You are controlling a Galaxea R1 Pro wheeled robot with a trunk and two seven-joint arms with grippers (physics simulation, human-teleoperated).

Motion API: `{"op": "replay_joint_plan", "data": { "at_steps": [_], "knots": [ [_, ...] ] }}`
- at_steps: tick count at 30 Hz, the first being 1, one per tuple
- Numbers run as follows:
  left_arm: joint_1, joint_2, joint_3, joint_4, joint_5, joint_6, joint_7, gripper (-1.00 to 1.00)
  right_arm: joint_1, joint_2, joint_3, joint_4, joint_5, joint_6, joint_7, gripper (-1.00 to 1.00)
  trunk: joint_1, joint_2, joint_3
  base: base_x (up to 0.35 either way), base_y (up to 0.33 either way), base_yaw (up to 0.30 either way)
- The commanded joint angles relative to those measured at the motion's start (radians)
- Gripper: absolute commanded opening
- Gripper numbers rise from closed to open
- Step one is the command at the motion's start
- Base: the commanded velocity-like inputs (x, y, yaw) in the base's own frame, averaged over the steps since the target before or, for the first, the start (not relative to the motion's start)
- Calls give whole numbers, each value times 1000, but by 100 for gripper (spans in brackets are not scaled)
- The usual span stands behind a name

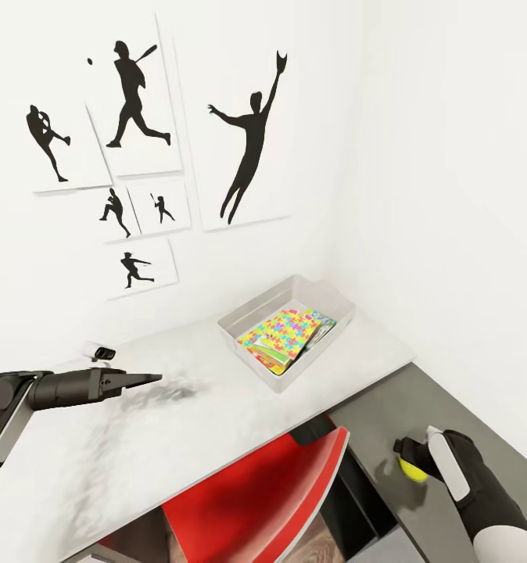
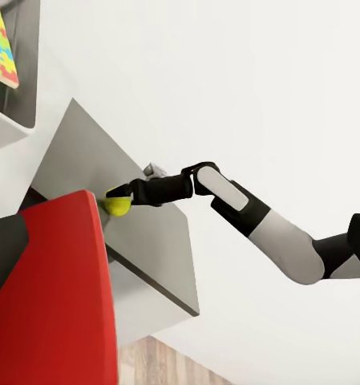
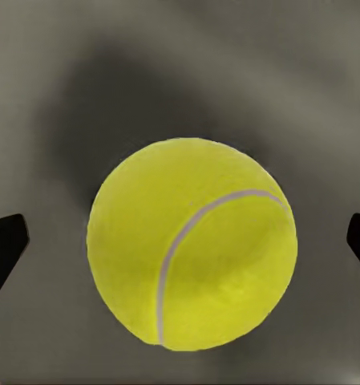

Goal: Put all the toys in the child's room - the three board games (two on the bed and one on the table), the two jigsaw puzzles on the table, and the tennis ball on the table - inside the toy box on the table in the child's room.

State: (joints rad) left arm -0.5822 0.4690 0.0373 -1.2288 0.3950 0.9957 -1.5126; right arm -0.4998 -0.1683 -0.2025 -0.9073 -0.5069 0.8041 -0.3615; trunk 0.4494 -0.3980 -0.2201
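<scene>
1. Tennis ball (image 3: pixel 192 245): bright yellow-green with a pale seam, resting on the dark grey side unit (image 1: pixel 388 422) of the desk (image 1: pixel 177 438). It sat directly between the fingertips of the right gripper (image 1: pixel 410 461), one dark tip to each side. No brand mark could be read on it.

2. Right jaws: apart, straddling the ball with a gap showing on both sides in the right wrist view; not clamped. Judged to be set for a pinch across the ball's widest part, since a round thing would roll off an off-centre hold.

3. Left gripper (image 1: pixel 150 380): held out level above the pale desk top, well apart from the ball and carrying nothing. Whether its jaws were together or apart could not be told.

4. Toy box (image 1: pixel 252 314): pale grey tray at the far end of the desk, beyond the left jaws, well apart from the right ones. A jigsaw puzzle (image 1: pixel 283 332) lay on top inside it, tilted over other flat printed items whose lettering was too small to read.

5. Red chair (image 1: pixel 271 500): tucked under the desk, just beside the right jaws, a possible obstruction to the lift.

6. Wall art (image 1: pixel 138 102): black baseball silhouettes, no writing.
</scene>
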Motion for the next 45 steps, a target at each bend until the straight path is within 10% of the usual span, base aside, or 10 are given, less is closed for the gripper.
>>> {"op": "replay_joint_plan", "data": {
  "at_steps": [1,27,28,45],
  "knots": [
    [-1,0,0,0,1,10,-3,100,-1,0,0,-2,-10,2,-9,100,1,-2,-2,0,0,0],
    [-1,0,0,0,2,10,-2,100,0,1,58,5,-13,1,-8,100,1,-2,-2,0,0,0],
    [-1,0,0,0,2,10,-1,100,0,1,59,5,-13,1,-8,-100,1,-2,-2,0,0,0],
    [-1,2,1,0,2,10,-1,100,0,-1,63,5,-13,3,-8,-100,1,-2,-2,0,0,0]
  ]
}}
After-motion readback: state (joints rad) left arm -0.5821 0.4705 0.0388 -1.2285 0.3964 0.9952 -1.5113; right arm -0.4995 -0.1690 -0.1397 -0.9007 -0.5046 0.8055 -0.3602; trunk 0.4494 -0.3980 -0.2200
